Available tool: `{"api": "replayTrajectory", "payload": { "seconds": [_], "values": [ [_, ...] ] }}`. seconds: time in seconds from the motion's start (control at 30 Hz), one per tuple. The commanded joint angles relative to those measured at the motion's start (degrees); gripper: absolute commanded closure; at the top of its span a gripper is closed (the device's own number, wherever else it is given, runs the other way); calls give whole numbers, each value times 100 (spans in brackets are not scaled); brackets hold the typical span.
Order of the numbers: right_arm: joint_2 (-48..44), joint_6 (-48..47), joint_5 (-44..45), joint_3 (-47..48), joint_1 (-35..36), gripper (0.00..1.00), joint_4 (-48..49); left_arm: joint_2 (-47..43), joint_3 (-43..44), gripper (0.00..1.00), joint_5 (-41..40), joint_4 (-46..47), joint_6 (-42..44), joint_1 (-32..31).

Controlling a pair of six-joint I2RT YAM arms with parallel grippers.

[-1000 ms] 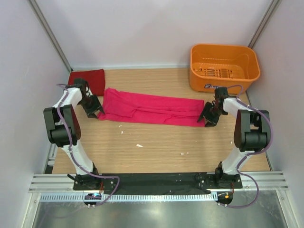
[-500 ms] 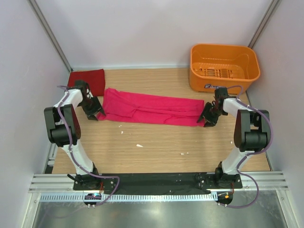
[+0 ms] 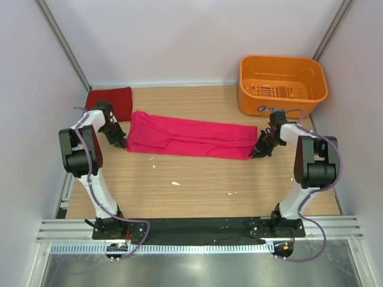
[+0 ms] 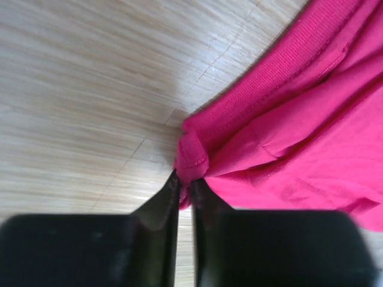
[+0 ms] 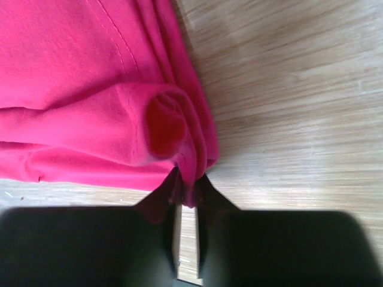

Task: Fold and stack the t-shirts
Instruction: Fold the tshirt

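Pinching both ends at once is the step in hand, by my reading. The bright magenta-pink cloth t-shirt (image 3: 191,136), folded into a long narrow band, lies across the wooden table (image 3: 197,179) from near its left edge towards its right edge. The left gripper (image 3: 119,143) has its jaws drawn narrow on the band's near-left corner. The left wrist view shows only a small bunched bit of hem between the tips. The right gripper (image 3: 258,152) is likewise nipped tight on the near-right corner, where several layers and a sleeve opening gather.

To do this well, both arms should rise together and level, so the band hangs evenly and no layer slides out. The left hold looks slight, so a gentle lift with little sideways pull seems wise. Bringing one end over the other squarely would give a rectangle like the darker crimson cloth t-shirt (image 3: 111,98), which lies folded flat in the far left corner. The orange plastic basket (image 3: 299,103) in the far right corner stands just beyond the right arm, so its swing needs care.
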Motion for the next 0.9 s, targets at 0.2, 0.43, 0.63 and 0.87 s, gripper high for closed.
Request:
{"api": "replayTrajectory", "payload": {
  "seconds": [0.2, 0.43, 0.63, 0.87],
  "values": [
    [-48, -20, 688, -89, 6, 99, -690, -97, -88, 100, -803, -375, 66, 193],
    [-567, 77, 698, -685, 6, 99, -1025, -669, -837, 100, -787, -366, -101, 342],
    [-857, -90, 776, -670, 6, 72, -1139, -1117, -1048, 70, -698, -357, -277, 334],
    [-1350, -380, 1129, 359, 15, 48, -1483, -2181, -513, 53, -340, -332, -417, 186]
  ]
}}
